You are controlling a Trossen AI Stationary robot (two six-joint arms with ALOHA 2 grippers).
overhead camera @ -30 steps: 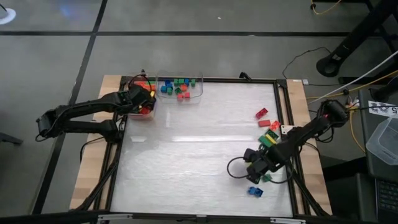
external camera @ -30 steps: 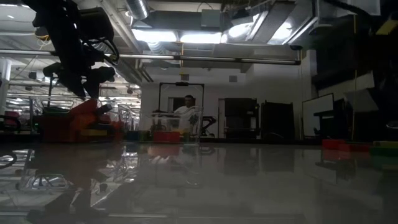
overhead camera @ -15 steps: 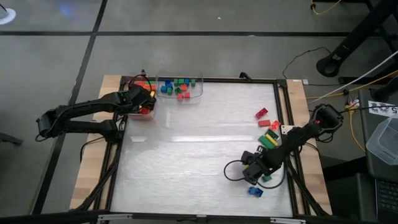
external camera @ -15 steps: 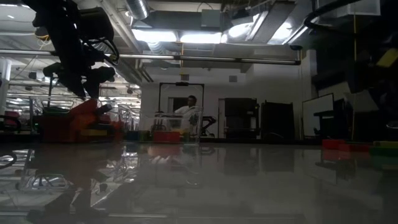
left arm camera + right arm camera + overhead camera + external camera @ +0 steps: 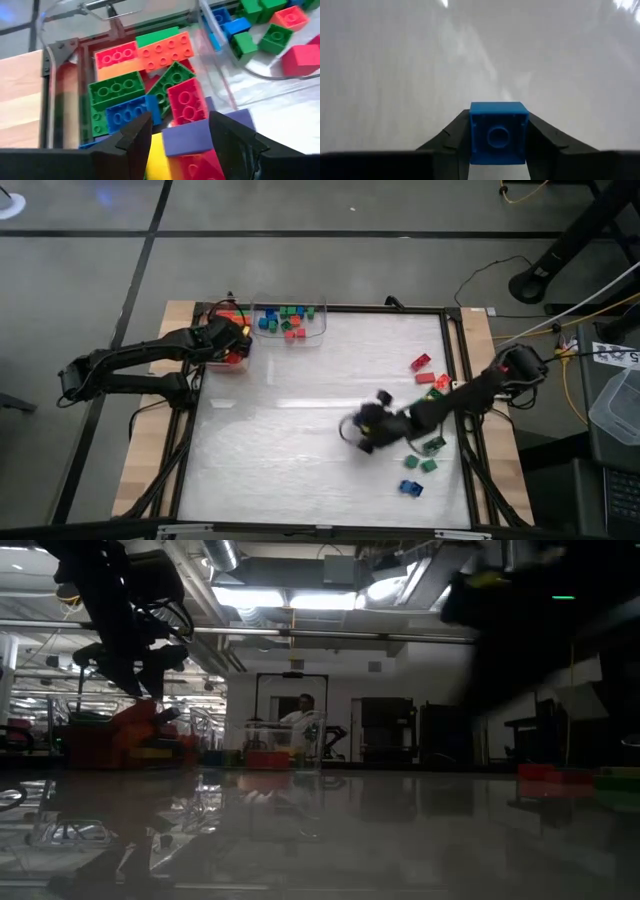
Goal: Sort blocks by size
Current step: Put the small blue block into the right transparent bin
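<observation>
My left gripper (image 5: 180, 131) hangs open over a clear bin (image 5: 232, 362) at the far left, which is full of longer blocks (image 5: 162, 47) in red, orange, green and blue. A purple block (image 5: 192, 139) lies in the pile below its fingers. My right gripper (image 5: 362, 430), near the table's middle, is shut on a small blue square block (image 5: 497, 132). A clear tray (image 5: 290, 322) at the far edge holds short blocks. Loose red blocks (image 5: 424, 370) and green blocks (image 5: 432, 446) and one blue block (image 5: 411, 488) lie on the table at the right. My right gripper pinches the blue block by two opposite side walls (image 5: 472, 135) between its two fingers. The face with a round ring on it points back toward the wrist. The block is lifted clear of the white table top.
The white table top (image 5: 290, 440) lies bare between the two arms. A dark frame (image 5: 455, 360) borders it, with wooden strips outside. Cables run on the floor beyond the right edge. In the low view a person (image 5: 300, 715) stands far behind the table.
My right gripper has swung from the loose blocks near the right edge toward the table's middle, turning as it went. One blue block and the green ones stay on the table behind it.
</observation>
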